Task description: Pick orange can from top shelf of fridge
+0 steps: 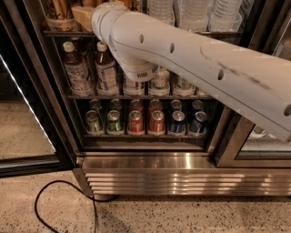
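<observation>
We see a speckled beige stone floor (191, 216) across the bottom, with a thin black cable (54, 195) looping over it at 7 o'clock. Above it stands the tall black-framed display fridge (75, 145), its stainless-steel louvred base (182, 175) running from 6 to 4 o'clock. Its glass door (27, 118) is swung open at 9 o'clock, with a bright streak of light across it.

The thick white robot arm (204, 68) enters from 3 o'clock and rises to a bend at 12 o'clock. From there its end reaches level into the fridge. The gripper (136, 70) sits there, at the top edge left of centre, by the top shelf. The arm hides it from us, so we cannot tell whether it is apart, together or clamped on anything.

The dark wire top shelf (59, 32) shows its thin front rail at 11 o'clock. It carries tan packets in clear tubs (59, 16) at 11 o'clock and stacks of clear plastic cups (195, 13) at 1 o'clock. We cannot pick out the orange can with certainty. A sliver of amber shows over the arm's bend at 12 o'clock, but we cannot tell what it is.

On the middle rack stand two brown-liquid bottles with white caps (76, 68) at 10 o'clock. On the lowest rack, around centre, stand green cans (103, 122), red cans (145, 122) and blue cans (187, 122).

The bottles' pale labels and a small printed mark (142, 74) on the arm's joint carry writing that we cannot read.
</observation>
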### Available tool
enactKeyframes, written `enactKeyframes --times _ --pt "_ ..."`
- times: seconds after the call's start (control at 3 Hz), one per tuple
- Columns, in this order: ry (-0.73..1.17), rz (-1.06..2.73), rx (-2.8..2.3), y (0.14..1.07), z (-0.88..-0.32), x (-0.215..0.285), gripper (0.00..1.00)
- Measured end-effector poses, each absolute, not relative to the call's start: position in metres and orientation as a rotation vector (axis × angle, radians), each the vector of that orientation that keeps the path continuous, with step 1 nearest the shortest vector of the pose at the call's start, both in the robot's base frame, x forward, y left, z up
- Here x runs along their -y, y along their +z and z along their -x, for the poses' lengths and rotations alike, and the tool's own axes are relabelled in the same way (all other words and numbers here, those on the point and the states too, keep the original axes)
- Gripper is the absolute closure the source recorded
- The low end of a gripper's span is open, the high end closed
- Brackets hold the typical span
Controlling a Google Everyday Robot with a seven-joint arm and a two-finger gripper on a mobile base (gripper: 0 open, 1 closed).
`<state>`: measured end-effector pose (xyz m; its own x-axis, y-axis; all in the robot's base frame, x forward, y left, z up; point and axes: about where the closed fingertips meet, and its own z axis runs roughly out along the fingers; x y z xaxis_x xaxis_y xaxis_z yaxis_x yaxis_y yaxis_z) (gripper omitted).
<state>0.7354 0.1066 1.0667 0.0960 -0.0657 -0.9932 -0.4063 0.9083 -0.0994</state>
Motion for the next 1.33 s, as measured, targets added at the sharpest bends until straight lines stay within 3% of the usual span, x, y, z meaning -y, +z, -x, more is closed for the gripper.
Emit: enactKeyframes --times 1.33 --pt "0.262 0.397 -1.459 1.067 -0.753 -0.116 0.23"
